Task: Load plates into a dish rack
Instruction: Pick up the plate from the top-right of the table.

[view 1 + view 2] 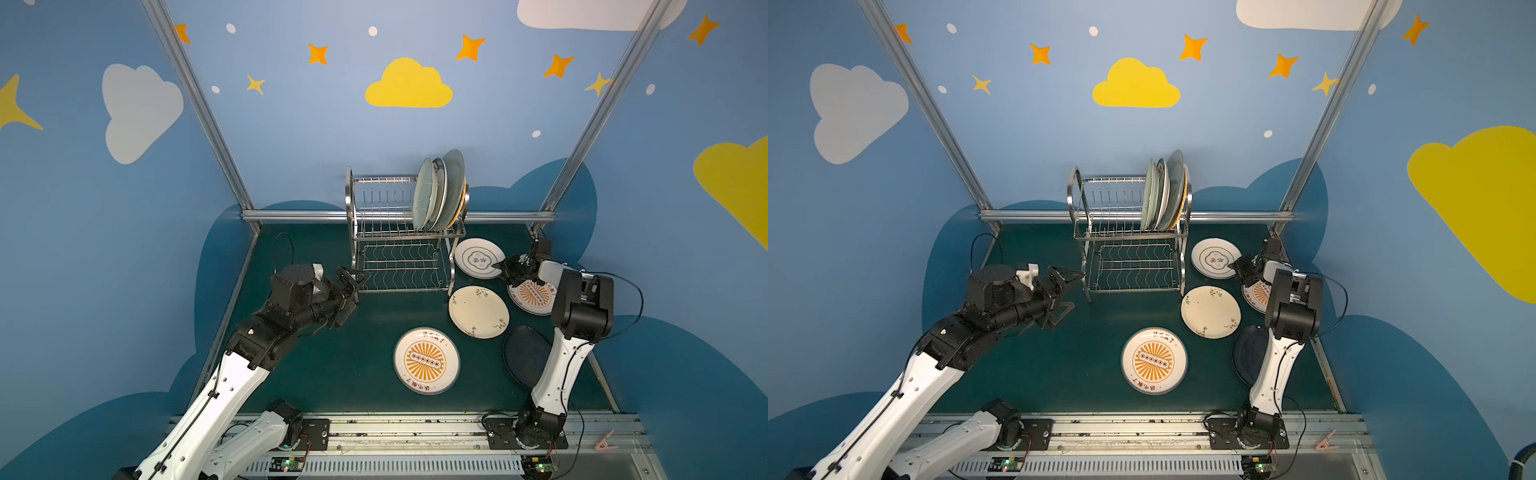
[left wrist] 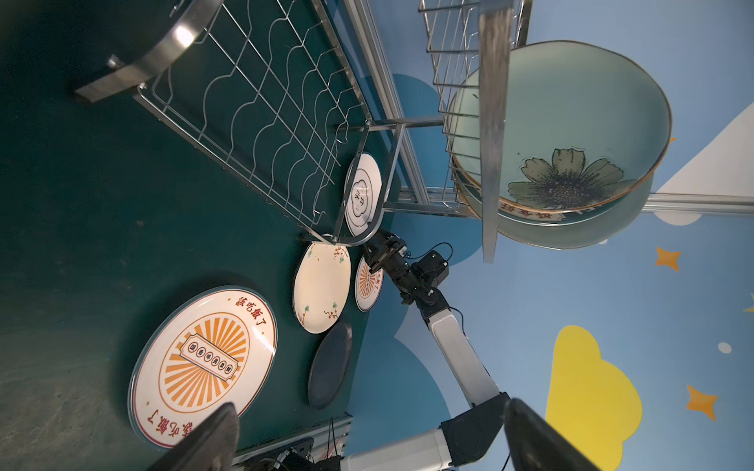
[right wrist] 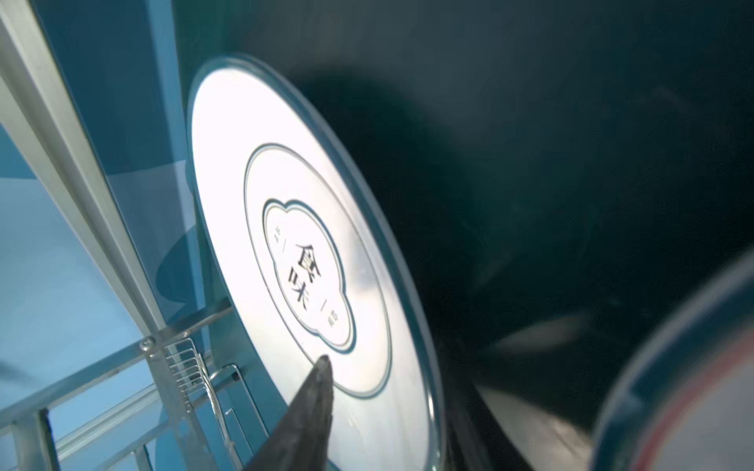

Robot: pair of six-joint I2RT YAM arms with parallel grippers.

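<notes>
Beside the dish rack (image 1: 350,199), my right pincer (image 1: 500,266) straddles the rim of the black-lettered plate (image 1: 471,250), grip I cannot tell; my left pincer (image 1: 353,295) gapes wide.

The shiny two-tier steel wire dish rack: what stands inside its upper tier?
Round plates stand on edge, packed at one end. The front pale green plate shows its face. Those behind show only slivers, one an orange rim; their faces and number are covered.

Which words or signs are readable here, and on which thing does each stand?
"食味": centre of the white plate; the tiny marks beside it are unreadable.
"該吃飯了": red, twice on the rim of the near sunburst plate; its banner is too small.
Too small to read: the far sunburst plate.
Partly hidden, unreadable: the lettered plate in the dish rack.
</notes>
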